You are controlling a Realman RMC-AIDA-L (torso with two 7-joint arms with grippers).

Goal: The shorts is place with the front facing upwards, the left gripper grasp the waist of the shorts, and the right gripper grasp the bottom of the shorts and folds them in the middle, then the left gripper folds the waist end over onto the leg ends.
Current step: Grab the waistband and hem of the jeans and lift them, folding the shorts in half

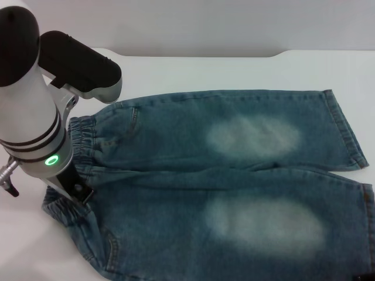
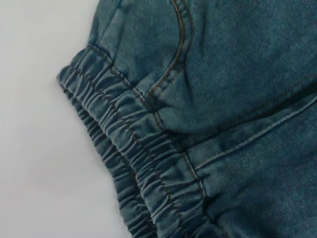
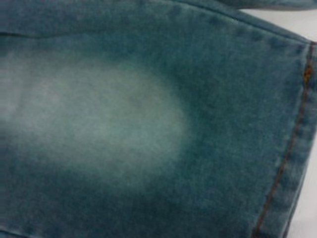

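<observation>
At the far left of the head view, the left hand hangs directly over the waist of the shorts, its black claw low against the ruffled band about midway along it. Whether its fingers are spread or clenched on cloth I cannot tell; the arm's barrel with the green ring hides them, and the left wrist view shows only the gathered elastic and a curved pocket seam close below, no fingers.

The shorts lie flat on the white tabletop, front up, long axis running left to right: waistband at the left, under the left hand, leg openings at the right. So the left arm is plainly the nearer one for the waist grasp, and the fold line would run along that same axis, between the two legs.

The denim is blue with a faded pale patch on each thigh, and the seam between the legs is slightly rumpled.

At the right, the bottom of the shorts shows flat stitched hems. The right hand is outside the head view; its wrist camera looks down closely on a pale patch and a hem, so it likely hovers near that end, its fingers partly open.
</observation>
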